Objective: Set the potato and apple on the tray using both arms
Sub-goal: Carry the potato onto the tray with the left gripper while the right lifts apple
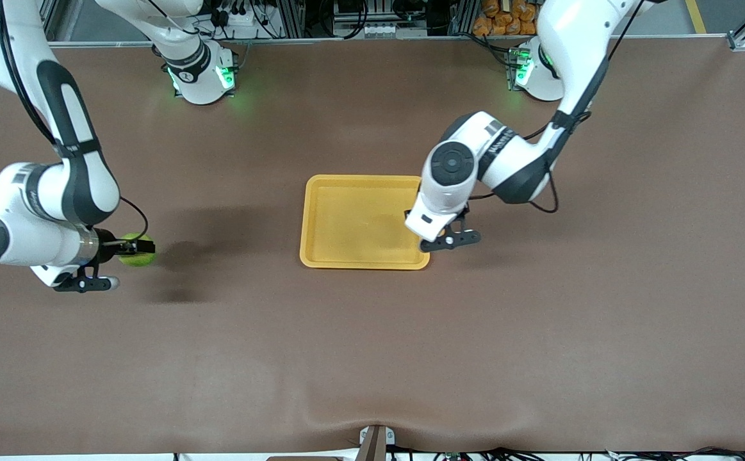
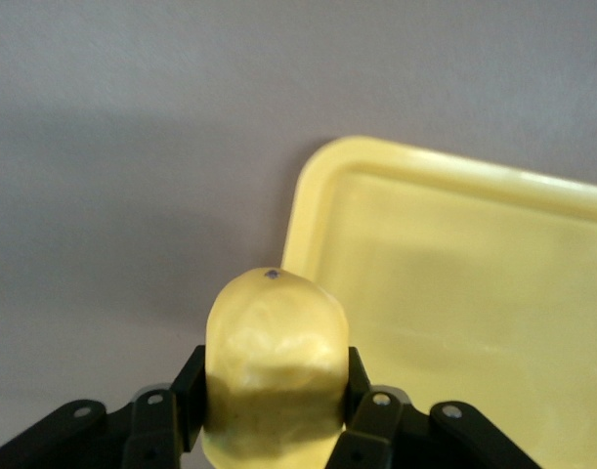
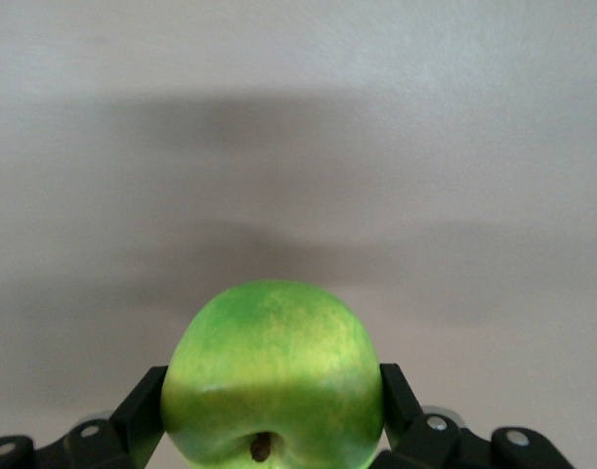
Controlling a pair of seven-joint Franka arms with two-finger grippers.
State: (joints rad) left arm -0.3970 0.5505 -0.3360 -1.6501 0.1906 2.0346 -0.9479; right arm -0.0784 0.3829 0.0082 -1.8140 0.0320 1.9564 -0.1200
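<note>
Two items are already in hand, one per arm. The left end effector (image 2: 271, 430) is clamped on the potato (image 2: 274, 366), its fingers (image 2: 371, 415) pressed against the sides, and it hangs over the tray's (image 1: 321, 192) edge at the corner toward the left arm's end of the table, nearest the front camera. The left wrist view shows the potato's rounded end pointing out past the fingertips, with the tray's corner and floor lying just ahead and to one side. The move probably turns on this: a short shift toward the tray's middle should bring the potato over the floor rather than the rim.

At the right arm's end of the table the right end effector (image 1: 136, 250) is closed on the apple (image 1: 138, 249), stem dimple showing in the right wrist view, with only bare table (image 1: 372, 358) under it. It is well apart from the tray, so the left arm is much the nearer and will likely release first, while the right arm must carry the apple across toward the tray.
</note>
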